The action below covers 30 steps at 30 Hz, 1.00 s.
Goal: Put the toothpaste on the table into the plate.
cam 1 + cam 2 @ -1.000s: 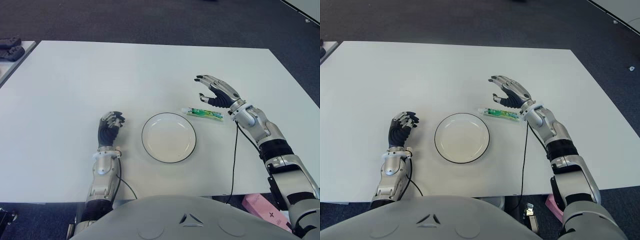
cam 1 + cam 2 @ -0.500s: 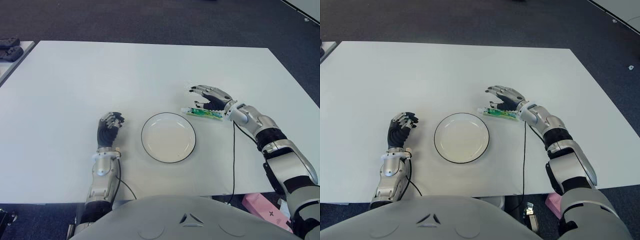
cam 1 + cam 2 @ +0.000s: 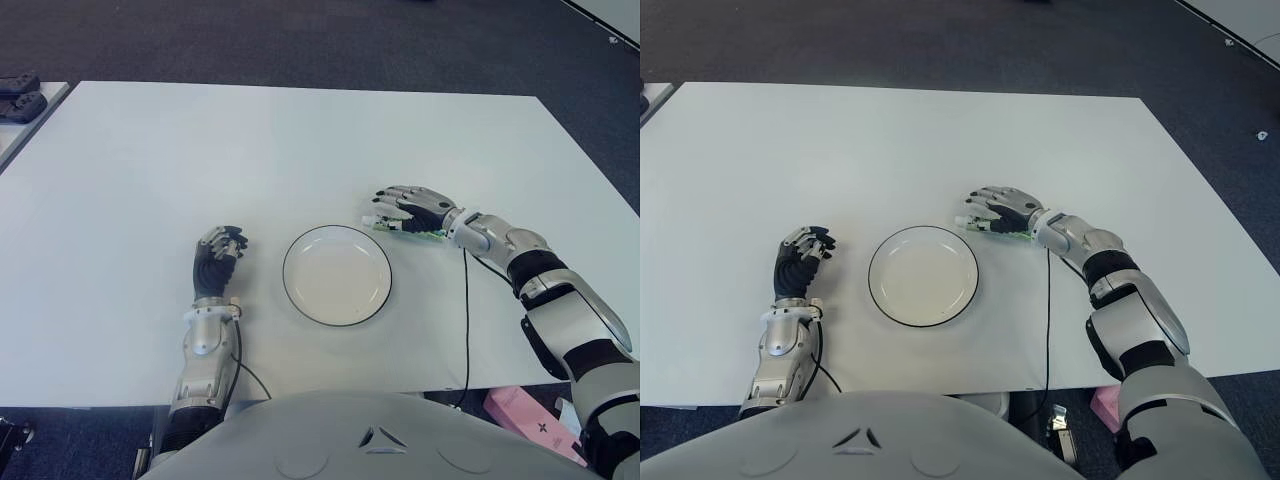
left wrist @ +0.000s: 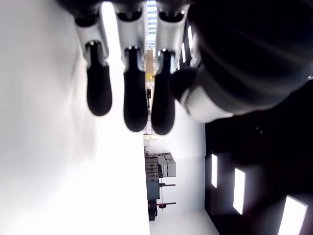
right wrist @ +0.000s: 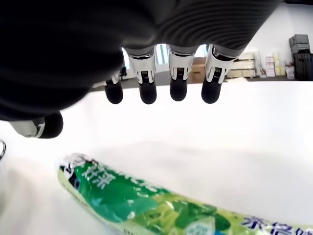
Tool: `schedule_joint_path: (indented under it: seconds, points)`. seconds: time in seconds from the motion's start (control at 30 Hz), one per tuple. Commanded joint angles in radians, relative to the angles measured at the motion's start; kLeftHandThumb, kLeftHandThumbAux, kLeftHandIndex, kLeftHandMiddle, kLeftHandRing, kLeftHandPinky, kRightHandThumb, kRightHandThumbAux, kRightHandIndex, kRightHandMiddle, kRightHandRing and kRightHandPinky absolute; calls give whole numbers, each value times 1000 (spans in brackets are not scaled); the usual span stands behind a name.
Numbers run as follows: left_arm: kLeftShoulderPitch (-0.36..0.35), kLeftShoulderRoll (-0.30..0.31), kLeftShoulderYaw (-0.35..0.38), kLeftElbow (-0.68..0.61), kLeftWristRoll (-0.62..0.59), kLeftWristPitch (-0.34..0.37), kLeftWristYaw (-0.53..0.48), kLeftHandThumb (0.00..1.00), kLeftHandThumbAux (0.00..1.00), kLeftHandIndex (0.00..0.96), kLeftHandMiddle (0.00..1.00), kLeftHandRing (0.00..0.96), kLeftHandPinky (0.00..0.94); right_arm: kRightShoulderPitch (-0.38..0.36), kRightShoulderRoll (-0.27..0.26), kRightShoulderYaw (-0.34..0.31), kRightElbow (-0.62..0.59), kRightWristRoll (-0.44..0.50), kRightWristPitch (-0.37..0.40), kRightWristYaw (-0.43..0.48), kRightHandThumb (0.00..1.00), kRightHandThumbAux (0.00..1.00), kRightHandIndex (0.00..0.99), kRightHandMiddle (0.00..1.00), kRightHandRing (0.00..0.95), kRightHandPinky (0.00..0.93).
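White table with an empty dark-rimmed plate at its middle, right hand spread palm-down over the green toothpaste just right of it, left hand curled well to its left.

Wide white rectangular worktop, set over dark carpeted floor. Near the front edge, a round white plate with a thin dark rim, empty. Just beside the plate's far right rim, a green-and-white toothpaste tube lying flat on the surface, apart from the plate, white cap end pointing toward the plate.
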Motion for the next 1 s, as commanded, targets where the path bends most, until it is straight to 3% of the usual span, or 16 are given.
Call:
schedule_joint_path:
  seconds: [0.03, 0.5, 1.0]
  points:
    - [20, -5, -2, 6, 6, 28, 8, 707, 717, 430, 519, 528, 527, -17, 2, 56, 22, -47, -14, 8, 563, 120, 0, 0, 0, 0]
    - [37, -7, -4, -19, 14, 40, 14, 708, 717, 431, 511, 518, 528, 16, -30, 129, -15, -62, -36, 71, 583, 102, 0, 0, 0, 0]
    - [52, -4, -5, -33, 20, 50, 11, 706, 717, 430, 516, 518, 516, 80, -58, 234, -46, -124, -2, 35, 573, 91, 0, 0, 0, 0]
